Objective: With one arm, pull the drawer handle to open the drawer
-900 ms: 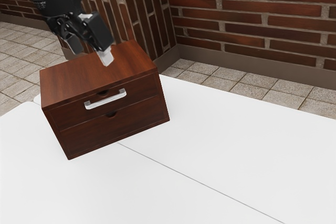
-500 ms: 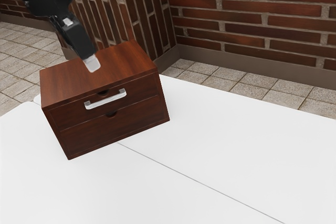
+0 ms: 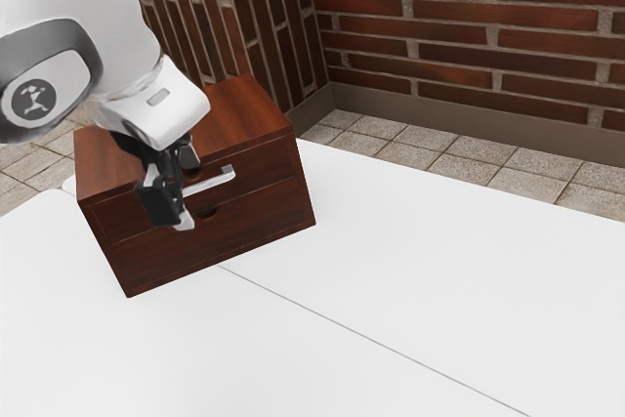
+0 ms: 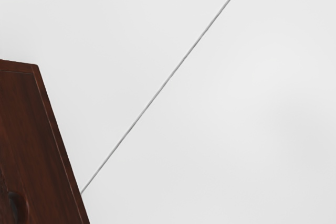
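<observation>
One black two-finger gripper (image 3: 172, 200), hanging close before the face of a dark wood cabinet (image 3: 244, 109); whether it stands parted or closed cannot be told. One silver drawer handle (image 3: 217, 179), one end hidden behind the gripper, the other projecting from it toward the exterior view's right. One upper drawer (image 3: 259, 165), directly behind the gripper, front flush with the cabinet. One lower drawer (image 3: 244, 217), its dark recess (image 3: 207, 212) just beside the gripper's tip. One white table (image 3: 439, 271) beneath, crossed by a thin seam (image 4: 168, 80). One brick wall (image 3: 469, 26), well beyond.
</observation>
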`<act>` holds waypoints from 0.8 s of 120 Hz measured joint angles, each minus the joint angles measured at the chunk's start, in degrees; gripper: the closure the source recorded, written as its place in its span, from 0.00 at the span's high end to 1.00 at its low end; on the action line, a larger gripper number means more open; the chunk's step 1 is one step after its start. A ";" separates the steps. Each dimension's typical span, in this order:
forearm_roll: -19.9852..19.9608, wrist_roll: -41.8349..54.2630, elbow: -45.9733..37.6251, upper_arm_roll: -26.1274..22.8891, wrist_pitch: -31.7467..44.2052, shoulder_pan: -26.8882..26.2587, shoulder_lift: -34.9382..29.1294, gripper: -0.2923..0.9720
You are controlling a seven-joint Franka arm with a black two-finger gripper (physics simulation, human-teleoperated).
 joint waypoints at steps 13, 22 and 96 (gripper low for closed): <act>0.49 4.01 0.36 3.11 2.77 0.09 3.39 0.77; 0.66 6.04 0.85 4.93 4.38 0.19 5.99 0.77; 0.79 10.02 5.22 12.44 11.81 -0.16 16.73 0.77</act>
